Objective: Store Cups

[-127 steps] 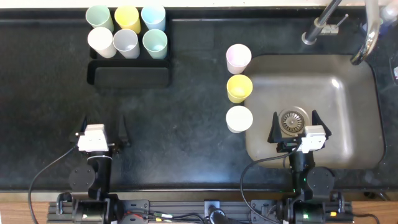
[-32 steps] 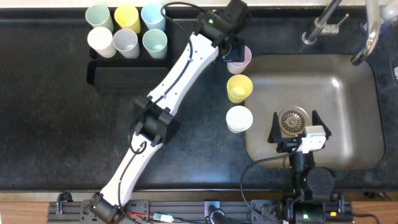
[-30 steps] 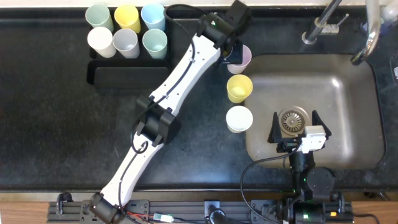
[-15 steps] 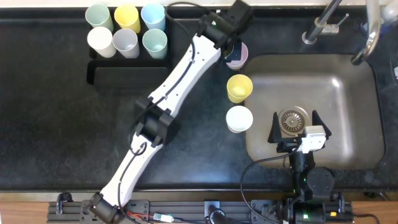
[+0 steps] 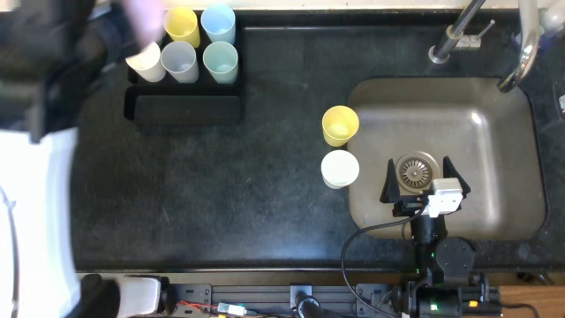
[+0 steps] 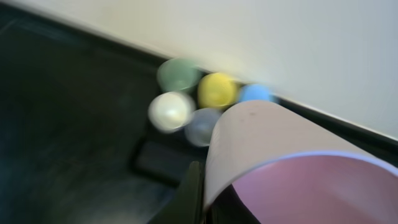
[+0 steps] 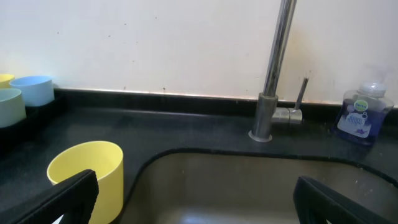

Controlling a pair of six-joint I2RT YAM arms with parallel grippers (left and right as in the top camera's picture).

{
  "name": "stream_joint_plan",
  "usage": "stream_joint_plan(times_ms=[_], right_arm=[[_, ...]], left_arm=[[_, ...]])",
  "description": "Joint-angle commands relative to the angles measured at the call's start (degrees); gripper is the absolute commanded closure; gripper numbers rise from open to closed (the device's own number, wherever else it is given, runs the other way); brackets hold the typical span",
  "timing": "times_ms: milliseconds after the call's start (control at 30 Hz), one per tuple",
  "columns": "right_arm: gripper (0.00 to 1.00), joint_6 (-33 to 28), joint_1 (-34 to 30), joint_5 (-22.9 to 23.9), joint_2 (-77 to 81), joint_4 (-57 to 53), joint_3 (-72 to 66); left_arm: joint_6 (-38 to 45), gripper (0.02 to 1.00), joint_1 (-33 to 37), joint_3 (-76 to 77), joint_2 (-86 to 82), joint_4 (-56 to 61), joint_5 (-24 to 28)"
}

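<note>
Pink cup point(image 6: 292, 168), clamped in left jaws, moved near rack point(image 5: 185, 108); right jaws wide.

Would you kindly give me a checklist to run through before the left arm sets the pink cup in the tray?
1. Hold of left gripper on pink cup: ok.
2. Front row of tray free: ok.
3. Cup lined up over that row: cannot tell.
4. Idle right gripper over sink, far from tray: ok.
5. Upright yellow cup and white cup beside sink: ok.
</note>
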Motion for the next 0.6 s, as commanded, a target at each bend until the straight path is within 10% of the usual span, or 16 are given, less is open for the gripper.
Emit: stream_joint_plan(times_ms=[33, 600], right_arm=[[0.005, 0.4, -0.3, 0.4, -0.5, 0.3, -0.8], [0.005, 0.4, -0.3, 0.4, -0.5, 0.3, -0.8]], left_arm=[[2.3, 0.982, 8.7, -12.6, -0.7, 1.0, 6.7], [9.9, 0.982, 14.1, -23.9, 13.6, 12.7, 6.4]])
